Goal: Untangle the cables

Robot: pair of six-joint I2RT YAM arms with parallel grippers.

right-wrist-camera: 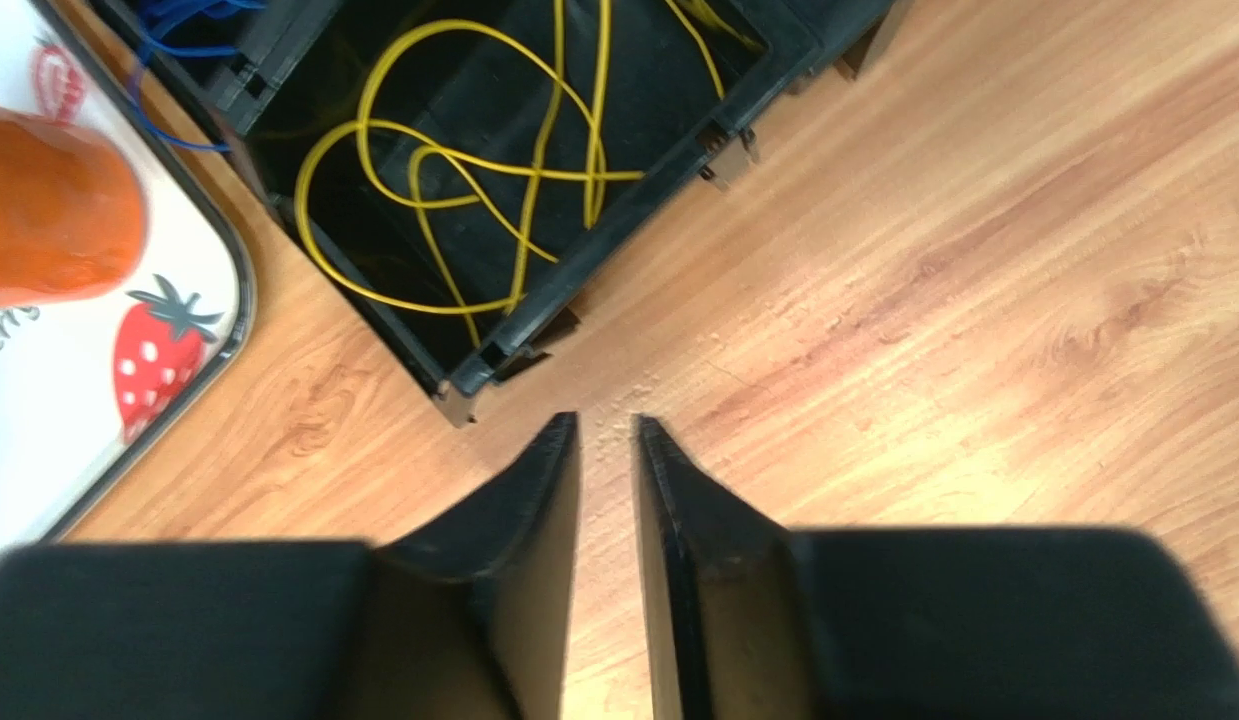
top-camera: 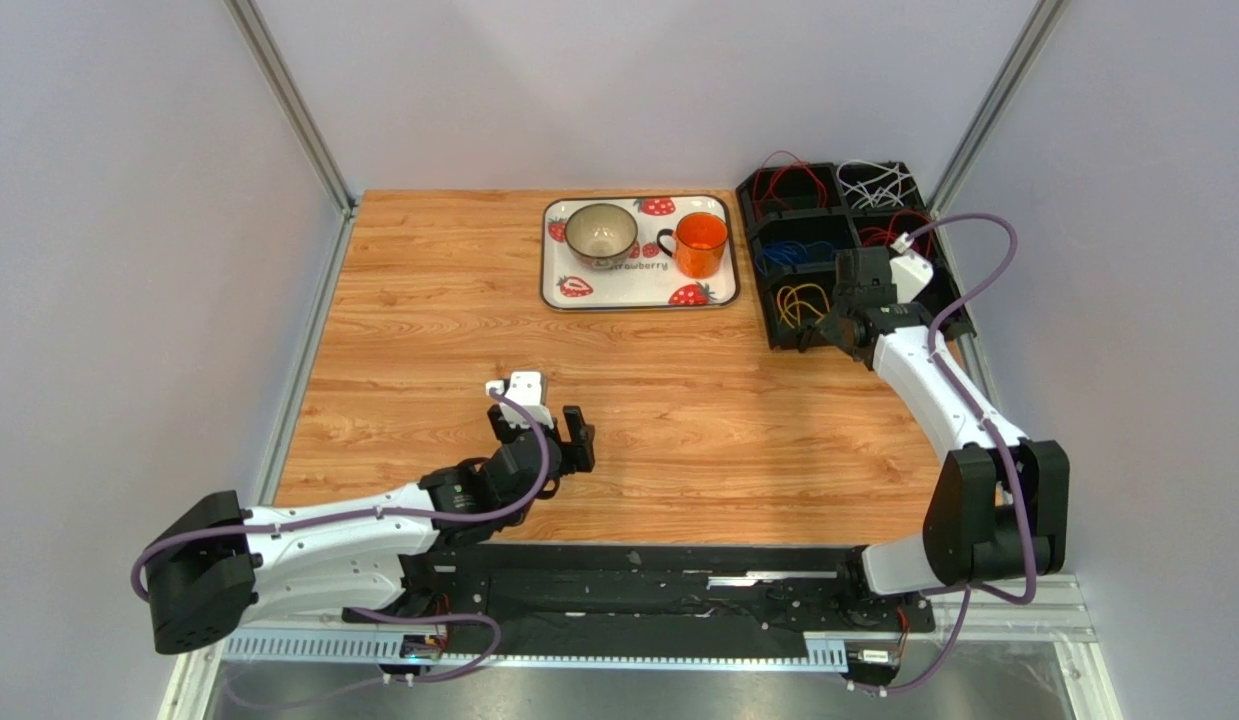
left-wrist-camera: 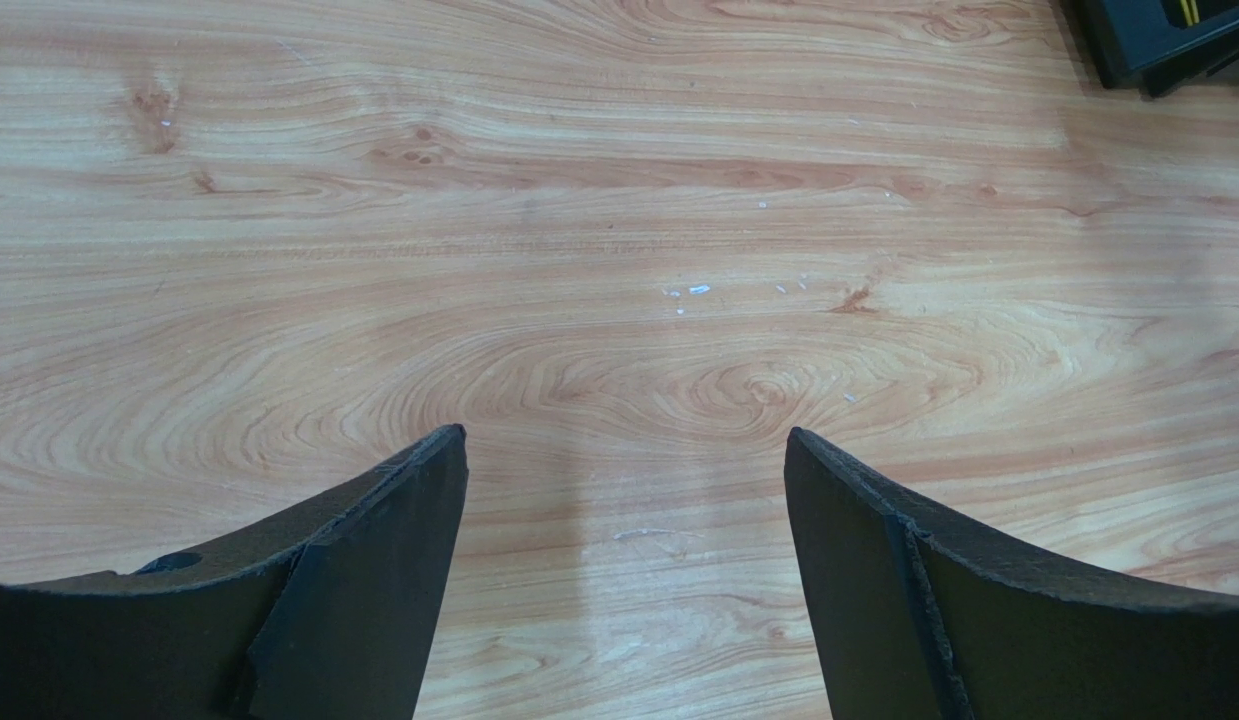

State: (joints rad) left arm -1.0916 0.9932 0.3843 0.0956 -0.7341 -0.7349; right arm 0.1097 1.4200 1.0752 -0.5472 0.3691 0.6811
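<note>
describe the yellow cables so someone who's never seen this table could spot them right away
Find the black divided bin at the table's far right, beside the strawberry tray. The yellow cables lie looped in its near-left compartment. The compartments around it hold blue cables, red cables and white cables; only these are yellow.

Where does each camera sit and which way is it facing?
Top external: overhead behind the bases, facing down at the table; left claw, right claw show.
Left wrist: on left arm, facing bare table; open fingers show.
Right wrist: on right arm, facing yellow cables in organiser; near-closed fingers show.
Shared: top and right wrist both see those cables and tray.
</note>
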